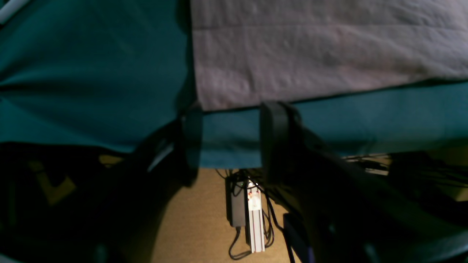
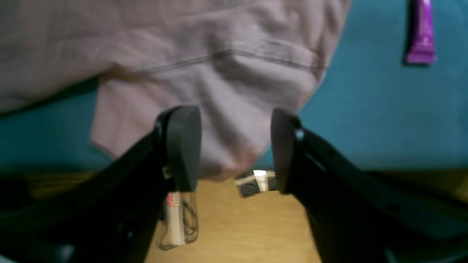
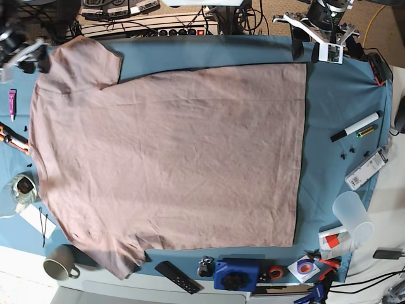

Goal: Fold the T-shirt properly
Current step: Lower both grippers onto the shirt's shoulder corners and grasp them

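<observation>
On the teal cloth (image 3: 342,95) we see the T-shirt (image 3: 171,158) spread flat. Our left gripper (image 1: 234,135) and right gripper (image 2: 236,146) are both partly open, holding nothing.

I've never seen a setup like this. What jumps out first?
A big pink-beige T-shirt lies spread flat across the teal table cloth, filling most of it. At its two far corners an open black claw waits: the right claw above a sleeve, the left claw at the hem corner.

lab workbench: teal cloth (image 3: 342,95), power strip (image 3: 161,30), cables, marker (image 3: 355,126), tape (image 3: 273,272).
</observation>
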Motion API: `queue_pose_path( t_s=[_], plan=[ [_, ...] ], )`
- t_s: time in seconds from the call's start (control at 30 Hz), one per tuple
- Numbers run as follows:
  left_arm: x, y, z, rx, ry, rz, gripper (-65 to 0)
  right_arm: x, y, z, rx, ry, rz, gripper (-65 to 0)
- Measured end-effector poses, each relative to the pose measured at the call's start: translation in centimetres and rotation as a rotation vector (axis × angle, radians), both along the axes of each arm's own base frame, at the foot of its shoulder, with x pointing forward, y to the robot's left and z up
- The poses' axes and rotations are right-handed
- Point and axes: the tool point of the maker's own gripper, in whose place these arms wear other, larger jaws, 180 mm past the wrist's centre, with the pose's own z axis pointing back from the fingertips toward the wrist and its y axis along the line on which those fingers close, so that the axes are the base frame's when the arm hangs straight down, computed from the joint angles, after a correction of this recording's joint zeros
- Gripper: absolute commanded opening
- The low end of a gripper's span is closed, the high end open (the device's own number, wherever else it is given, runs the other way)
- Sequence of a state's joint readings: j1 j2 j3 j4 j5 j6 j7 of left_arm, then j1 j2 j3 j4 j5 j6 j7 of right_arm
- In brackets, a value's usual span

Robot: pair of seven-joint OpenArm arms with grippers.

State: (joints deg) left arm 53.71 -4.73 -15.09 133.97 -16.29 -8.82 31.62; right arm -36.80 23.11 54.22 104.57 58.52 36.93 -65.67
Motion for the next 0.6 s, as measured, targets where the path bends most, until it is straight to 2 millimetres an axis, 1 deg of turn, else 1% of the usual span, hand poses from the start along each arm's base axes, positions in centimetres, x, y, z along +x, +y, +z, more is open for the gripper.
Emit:
queue_pose_path(
  t_s=[0.03, 0.07, 0.17, 0.27, 0.33, 0.4, 0.47, 0.6],
  plan=[
    [0.0, 0.0, 0.0, -0.002, -0.002, 0.001, -38.5, -0.1, -1.1, -0.2, 0.022, 0.008, -0.012, -34.5],
    [0.0, 0.0, 0.0, -0.001, -0.001, 0.0, -38.5, -0.2, -1.8, -0.6, 0.059, 0.019, -0.019, -34.5],
    [0.0, 0.0, 0.0, -0.001, 0.0, 0.001, -38.5, -0.1, -3.2, -1.5, 0.208, 0.004, -0.073, -34.5],
    [0.0, 0.0, 0.0, -0.001, -0.001, 0.001, -38.5, -0.6, -4.6, -3.2, 0.313, 0.015, -0.157, -34.5],
    [0.0, 0.0, 0.0, -0.002, 0.0, 0.002, -38.5, -0.6, -4.6, -3.8, 0.375, 0.02, -0.179, -34.5],
    [0.0, 0.0, 0.0, -0.002, 0.001, 0.002, -38.5, -0.3, -4.0, -3.9, 0.439, 0.005, -0.175, -34.5],
    [0.0, 0.0, 0.0, -0.002, 0.0, 0.002, -38.5, -0.1, -3.8, -4.1, 0.46, 0.001, -0.172, -34.5],
    [0.0, 0.0, 0.0, -0.002, 0.0, 0.002, -38.5, -0.3, -3.5, -5.0, 0.464, 0.02, -0.182, -34.5]
  ],
)
